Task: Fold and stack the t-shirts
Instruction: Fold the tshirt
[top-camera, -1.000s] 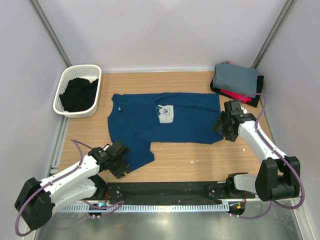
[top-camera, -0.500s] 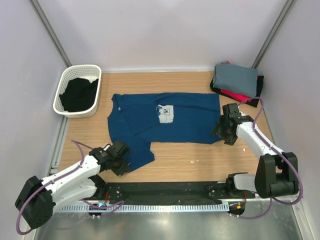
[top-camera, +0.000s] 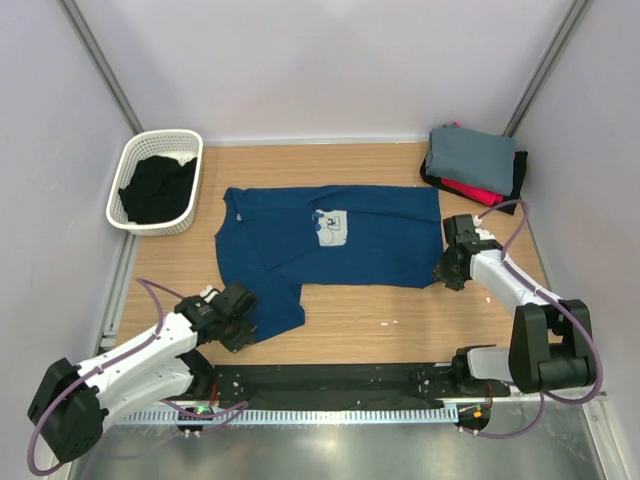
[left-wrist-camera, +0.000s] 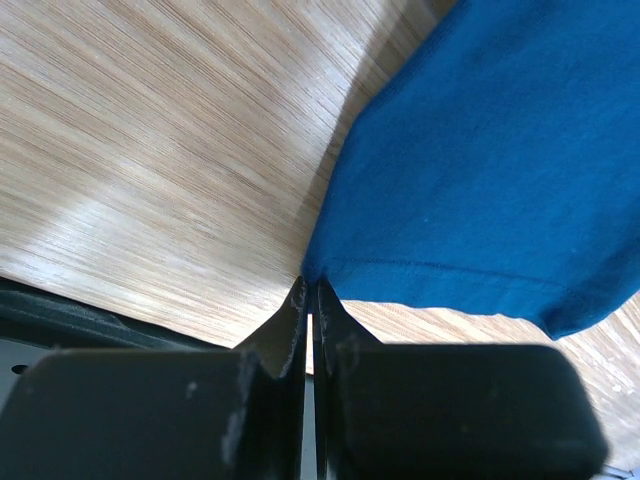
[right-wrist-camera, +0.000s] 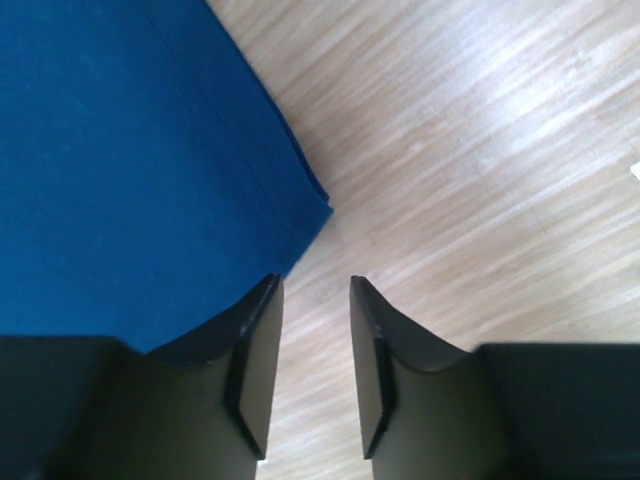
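Note:
The navy blue t-shirt (top-camera: 330, 240) lies spread on the table, its pale chest print facing up. My left gripper (top-camera: 243, 322) sits low at the shirt's near-left sleeve corner. In the left wrist view that gripper (left-wrist-camera: 310, 285) is shut, with the corner of the blue cloth (left-wrist-camera: 480, 170) pinched at the fingertips. My right gripper (top-camera: 446, 272) is at the shirt's near-right corner. In the right wrist view it (right-wrist-camera: 313, 285) stands open over bare wood, and the blue cloth (right-wrist-camera: 120, 150) lies just beside its left finger. Folded grey, red and black t-shirts (top-camera: 472, 160) are stacked at the back right.
A white basket (top-camera: 130, 160) with a black garment (top-camera: 155, 190) in it stands at the back left. Grey walls close in the table on three sides. A black rail runs along the near edge between the arm bases.
The left gripper has shut on the shirt's sleeve corner. The right gripper has slid a little nearer and lower along the shirt's right edge, and its jaws have narrowed.

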